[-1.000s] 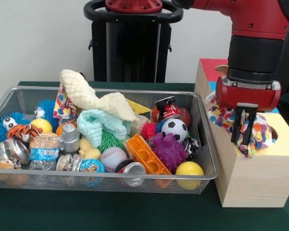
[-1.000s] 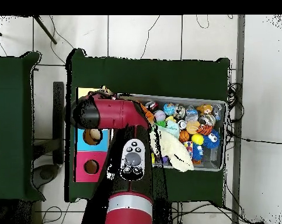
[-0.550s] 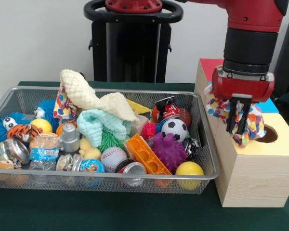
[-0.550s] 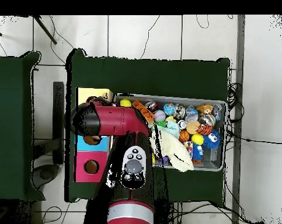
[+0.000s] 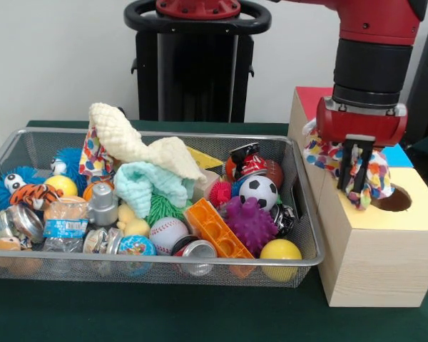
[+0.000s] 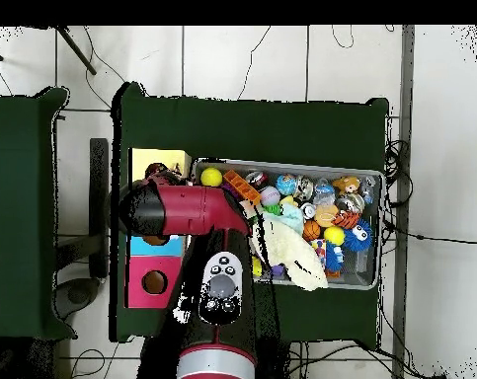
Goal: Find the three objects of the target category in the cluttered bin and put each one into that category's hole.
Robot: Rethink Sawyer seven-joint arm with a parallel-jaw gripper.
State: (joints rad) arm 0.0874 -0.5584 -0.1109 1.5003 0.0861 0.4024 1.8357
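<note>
Over wooden box, fingers-pinched polka-dot cloth.

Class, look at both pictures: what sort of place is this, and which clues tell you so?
Probably a robotics lab test station. A red robot arm works at a green-covered table, where a wire mesh bin of mixed toys sits beside a wooden sorting box with holes. The overhead view shows a tiled floor with trailing cables.

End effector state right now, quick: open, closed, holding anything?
End effector: closed on the polka-dot cloth, holding it above the wooden box beside the round hole.
</note>
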